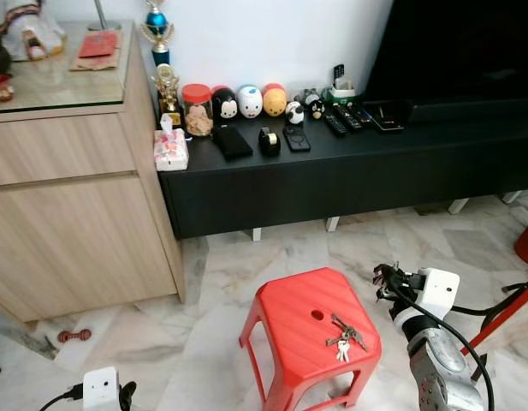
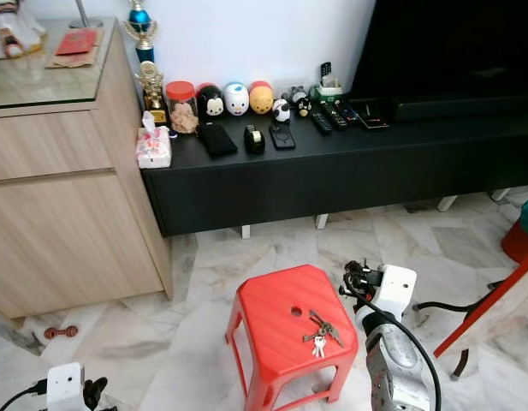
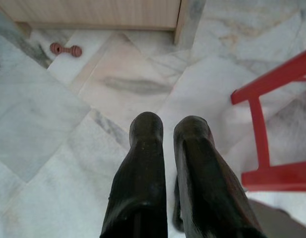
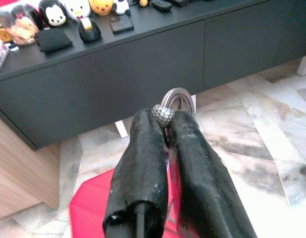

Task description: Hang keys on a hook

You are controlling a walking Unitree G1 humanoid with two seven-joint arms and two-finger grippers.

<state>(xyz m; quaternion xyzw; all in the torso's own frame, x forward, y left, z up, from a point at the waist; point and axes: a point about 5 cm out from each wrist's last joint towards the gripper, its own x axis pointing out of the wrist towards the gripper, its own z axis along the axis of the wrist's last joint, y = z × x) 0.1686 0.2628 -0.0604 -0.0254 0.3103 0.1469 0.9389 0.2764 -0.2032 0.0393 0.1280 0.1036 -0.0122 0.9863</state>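
Note:
A bunch of keys (image 1: 345, 336) lies on the top of a red plastic stool (image 1: 289, 317), near its right front corner. Just right of the stool and slightly above its top, my right gripper (image 1: 385, 281) is shut on a small metal ring (image 4: 182, 96) with a knurled silver ball (image 4: 163, 115); the ring sticks out past the fingertips. It stands clear of the keys. My left gripper (image 3: 167, 126) hangs low over the marble floor left of the stool, with its fingers (image 3: 145, 134) together and nothing between them. No hook can be made out.
A long black TV console (image 1: 349, 171) with toys, remotes and jars runs along the wall behind the stool. A wooden cabinet (image 1: 75, 223) stands at the left. A small red dumbbell (image 1: 74, 335) lies on the floor. A red slanted frame (image 1: 503, 317) is at the right.

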